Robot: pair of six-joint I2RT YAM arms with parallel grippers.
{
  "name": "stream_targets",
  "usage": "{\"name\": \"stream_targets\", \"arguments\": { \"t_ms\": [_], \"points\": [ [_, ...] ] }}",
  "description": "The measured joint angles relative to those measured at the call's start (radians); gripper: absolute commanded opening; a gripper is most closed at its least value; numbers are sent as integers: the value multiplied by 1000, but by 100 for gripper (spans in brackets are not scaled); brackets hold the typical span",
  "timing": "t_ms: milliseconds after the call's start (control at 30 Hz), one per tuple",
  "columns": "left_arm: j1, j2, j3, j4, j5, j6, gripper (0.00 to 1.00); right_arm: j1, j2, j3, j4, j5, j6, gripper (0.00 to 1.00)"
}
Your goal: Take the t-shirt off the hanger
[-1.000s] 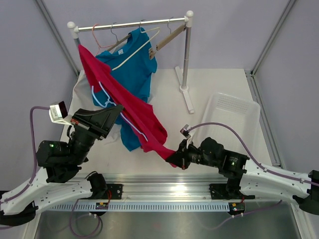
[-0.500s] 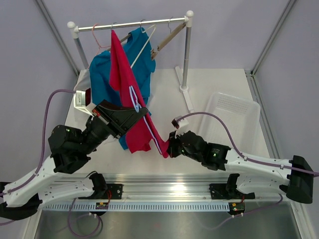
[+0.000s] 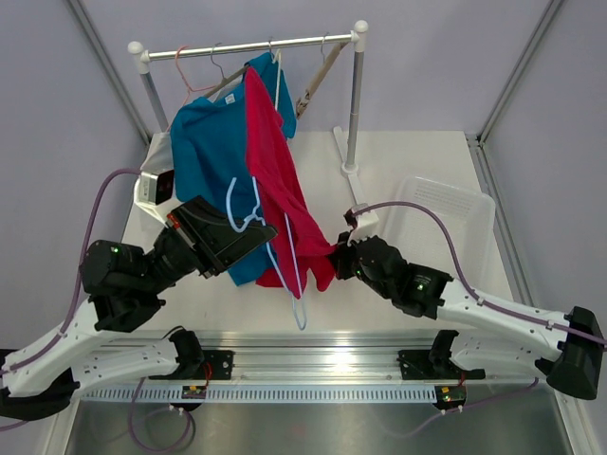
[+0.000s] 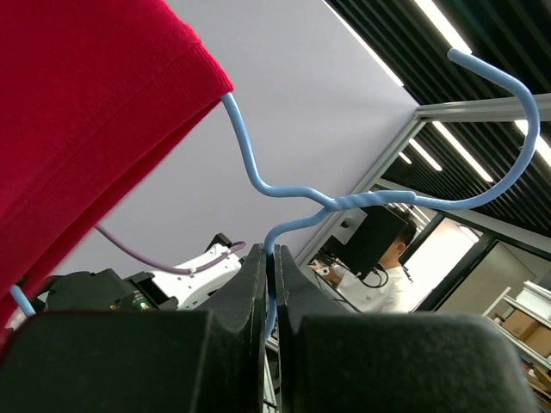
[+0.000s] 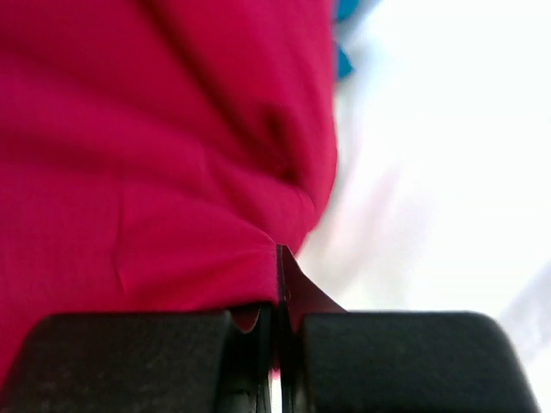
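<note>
Top view: the red t-shirt (image 3: 275,180) hangs from near the rack's rail (image 3: 237,47) down toward the worktop's near edge, beside a blue t-shirt (image 3: 204,156).

Left wrist: the left gripper (image 4: 269,258) is clamped tight on the light-blue hanger (image 4: 293,202) at its neck.

Right wrist: the right gripper (image 5: 277,258) is closed, pinching the red fabric's edge.

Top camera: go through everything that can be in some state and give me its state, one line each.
left hand, shut on the light blue hanger at its neck
right hand, shut on the red t-shirt at its edge
light blue hanger, off the rail, one arm inside the red t-shirt
red t-shirt, partly on its hanger
blue t-shirt, hung on the rail
wooden hanger, bare, hooked on the rail
clear bin, empty
</note>
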State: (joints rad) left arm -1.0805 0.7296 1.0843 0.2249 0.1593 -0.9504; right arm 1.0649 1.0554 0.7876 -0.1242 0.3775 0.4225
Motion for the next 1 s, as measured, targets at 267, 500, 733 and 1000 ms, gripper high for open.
{"name": "stream_targets", "arguments": {
  "t_ms": [267, 500, 733, 1000],
  "points": [
    [0, -19, -8, 6, 24, -10, 0, -15, -204, -31, -45, -103, -39, 89],
    [0, 67, -13, 39, 129, -39, 0, -15, -317, -27, 13, -324, -151, 99],
    [-24, 181, 4, 52, 274, -72, 0, -40, -185, 73, 72, -410, -311, 99],
    [-27, 146, -4, 63, 324, -91, 0, -146, -109, 88, 256, -454, -327, 29]
  ]
}}
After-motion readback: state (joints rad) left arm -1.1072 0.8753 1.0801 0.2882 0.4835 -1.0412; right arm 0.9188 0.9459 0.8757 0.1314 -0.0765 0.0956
